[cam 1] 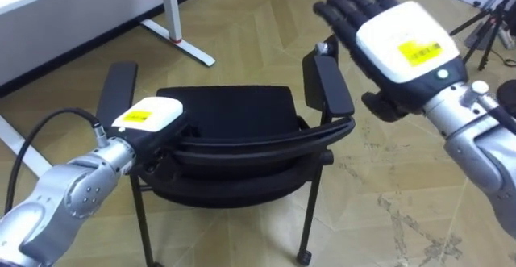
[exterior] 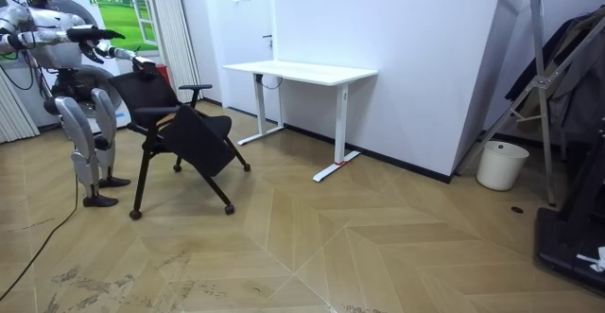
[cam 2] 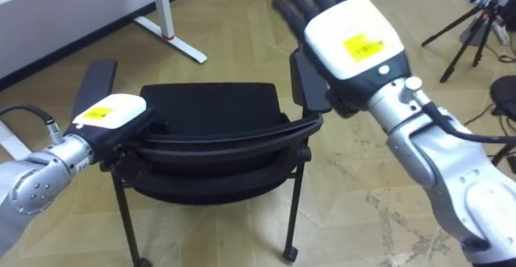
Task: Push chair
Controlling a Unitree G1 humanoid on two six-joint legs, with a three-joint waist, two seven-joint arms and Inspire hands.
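Observation:
A black chair with two armrests stands on the wooden floor right in front of me, its curved backrest rail nearest to me. My left hand lies on the left end of that rail, its fingers lost against the black frame. Held above the right armrest without touching it, my right hand is open with straight fingers pointing forward. In the room view I stand behind the chair at the room view's left, both arms stretched toward it.
A white desk stands against the wall beyond the chair, its leg and foot close ahead on the left. A dark tripod is at the far right. A white bin sits by the wall. Open floor lies between chair and desk.

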